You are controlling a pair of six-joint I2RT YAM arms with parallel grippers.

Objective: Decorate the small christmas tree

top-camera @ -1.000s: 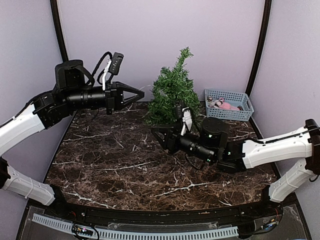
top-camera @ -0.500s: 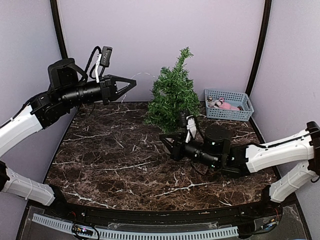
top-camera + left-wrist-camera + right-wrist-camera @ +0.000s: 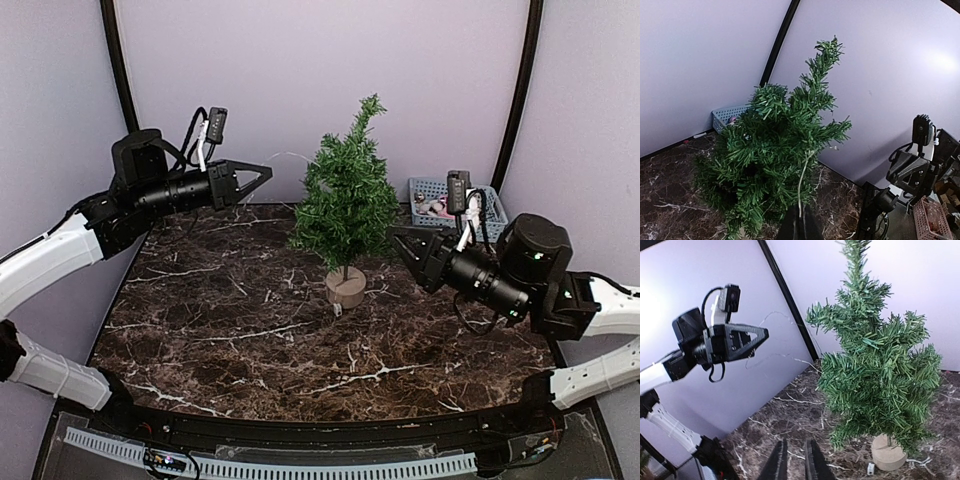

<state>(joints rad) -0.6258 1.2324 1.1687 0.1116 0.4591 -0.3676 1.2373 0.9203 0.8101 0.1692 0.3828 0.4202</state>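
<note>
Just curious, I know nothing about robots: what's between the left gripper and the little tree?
A thin pale wire runs from the left gripper up into the small christmas tree, clearest in the left wrist view.

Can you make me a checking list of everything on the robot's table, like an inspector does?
Surface: dark brown marble-look tabletop with white veins.
Job's things: small green bushy Christmas tree upright on its round pale wooden base; no ornaments seen.
Clutter: blue-grey plastic mesh basket back right, pink things inside; tiny white piece by the base, cannot tell what.
Grippers: left tool shut on a thin white strand leading into the branches; right tool nearly shut, narrow gap, empty.
Cables: black cable loop at the left wrist camera.
Surroundings: plain lilac walls, black corner posts.
</note>
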